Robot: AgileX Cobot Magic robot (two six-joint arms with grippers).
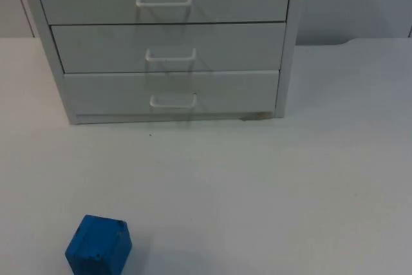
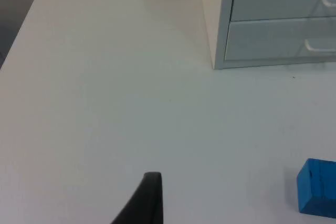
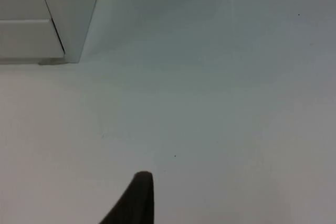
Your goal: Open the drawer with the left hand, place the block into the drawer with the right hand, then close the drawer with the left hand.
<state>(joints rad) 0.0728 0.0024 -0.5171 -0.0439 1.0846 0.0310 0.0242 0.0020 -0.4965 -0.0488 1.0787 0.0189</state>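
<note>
Left gripper [image 2: 149, 203] hovers over bare white table [image 2: 105, 103], holding nothing; finger spread cannot be told. Blue block [image 2: 317, 187] lies beside it; shut white drawer unit [image 2: 273, 19] ahead. Right gripper [image 3: 136, 200] likewise, cabinet corner [image 3: 68, 14] ahead.

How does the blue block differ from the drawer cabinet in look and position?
The blue block is small and vivid; the drawer cabinet is large and pale grey-white. The block sits alone at the table's near edge; the cabinet stands at the far side. The cabinet has three handles; the block has none. Both rest on the white table.
</note>
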